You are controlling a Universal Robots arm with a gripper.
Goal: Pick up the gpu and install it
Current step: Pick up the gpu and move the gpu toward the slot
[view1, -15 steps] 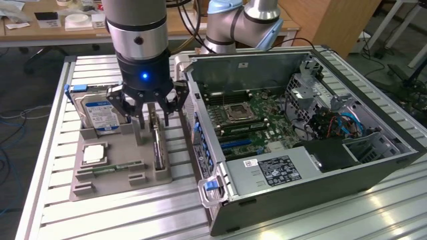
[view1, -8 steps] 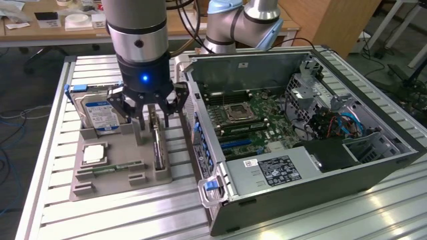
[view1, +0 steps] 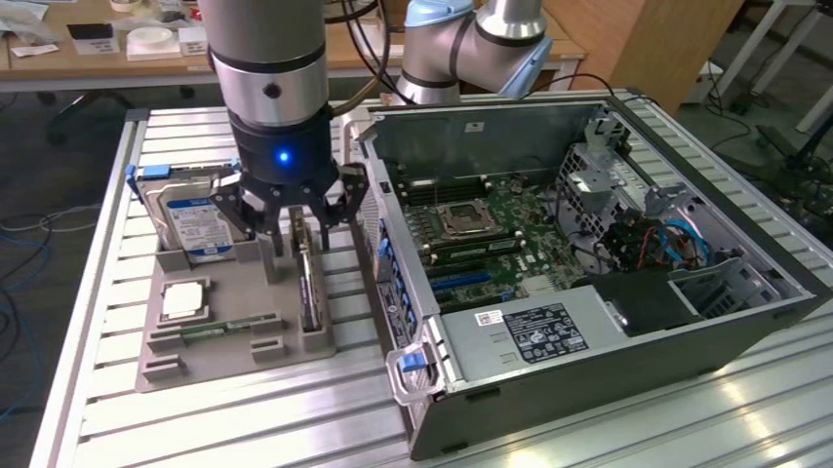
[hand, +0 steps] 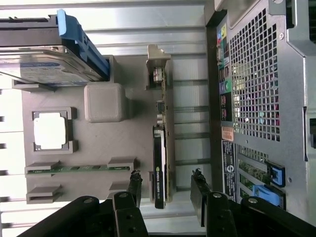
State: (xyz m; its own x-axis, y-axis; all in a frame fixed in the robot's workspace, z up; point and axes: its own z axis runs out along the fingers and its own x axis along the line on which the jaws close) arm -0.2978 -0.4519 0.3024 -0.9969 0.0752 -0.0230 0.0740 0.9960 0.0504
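Gripper (hand: pixel 165 174) spread, seemingly straddling the gpu (hand: pixel 159 165): thin, dark-faced, brown-backed, on edge; exterior view, case (view1: pixel 586 400) at its 3 o'clock.

Ribbed metal table (view1: pixel 234 429), glare on its slats; cluttered wooden desk (view1: pixel 78 70) behind, wooden cabinet (view1: pixel 638 44) beside it; grey floor (view1: pixel 33 166), loose cables (view1: pixel 19 234)

gpu (hand: pixel 159 168): black face | hard drive (view1: pixel 195 220): silver, blue label | tray (view1: pixel 215 363): grey
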